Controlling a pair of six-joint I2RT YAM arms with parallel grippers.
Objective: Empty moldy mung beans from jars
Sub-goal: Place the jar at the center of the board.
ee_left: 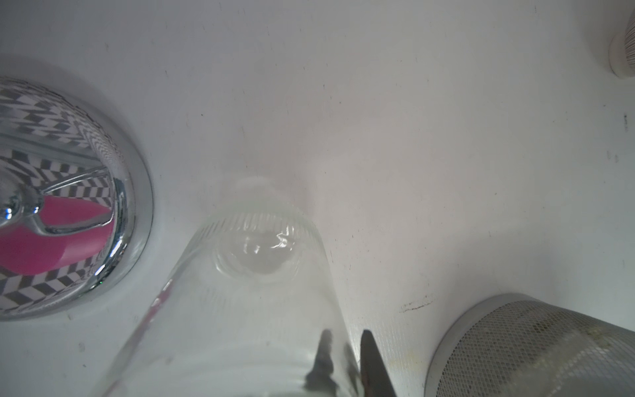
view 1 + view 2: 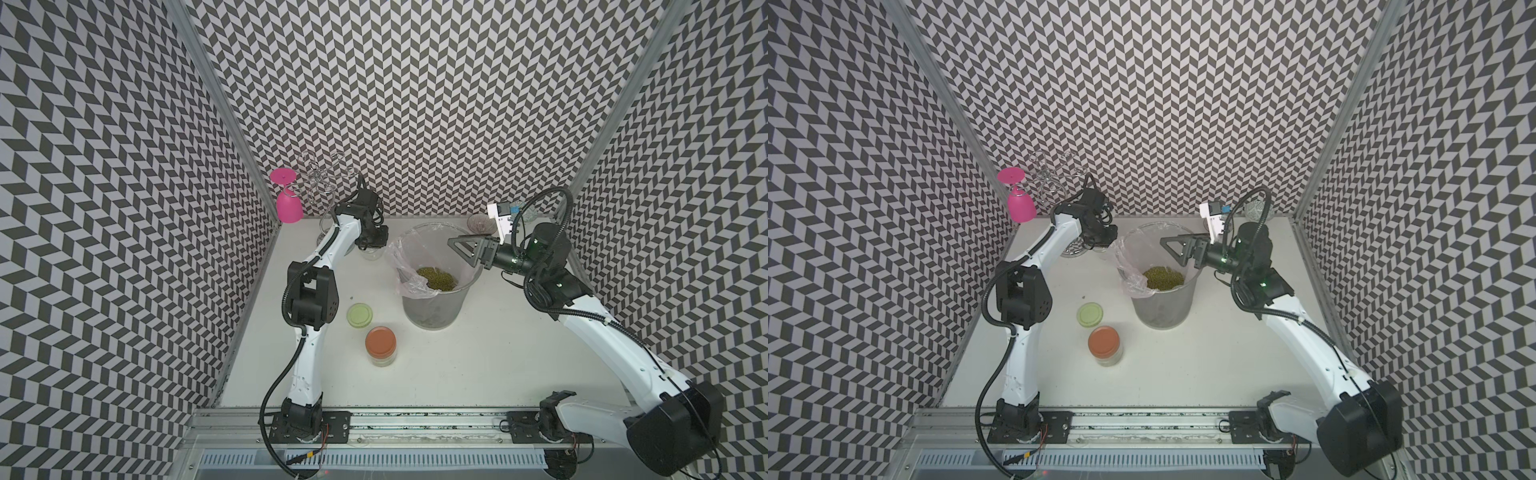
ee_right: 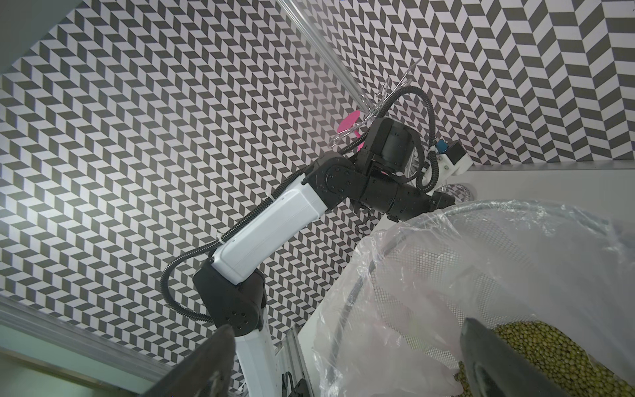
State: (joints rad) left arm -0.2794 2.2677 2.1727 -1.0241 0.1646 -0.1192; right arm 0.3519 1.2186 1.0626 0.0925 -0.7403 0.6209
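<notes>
1. Orange-lidded jar [image 2: 380, 345] upright at tabletop [image 2: 478, 365] front, closed; green lid [image 2: 360, 315] lies loose beside it.
2. Left claw [image 1: 345, 333] clamped on wall of empty jar [image 1: 254, 247], lidless, beside mesh bin [image 2: 432, 309].
3. Right claw [image 3: 348, 326] spread wide, holding nothing, over bin.
4. Mung beans [image 2: 436, 277] piled in bin's plastic liner.

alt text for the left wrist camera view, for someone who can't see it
The left gripper pinches the wall of an empty clear glass jar, seen from its mouth down to its base against a white table. A chrome stand base mirroring something pink sits to one side, a grey mesh bin to the other.
</notes>
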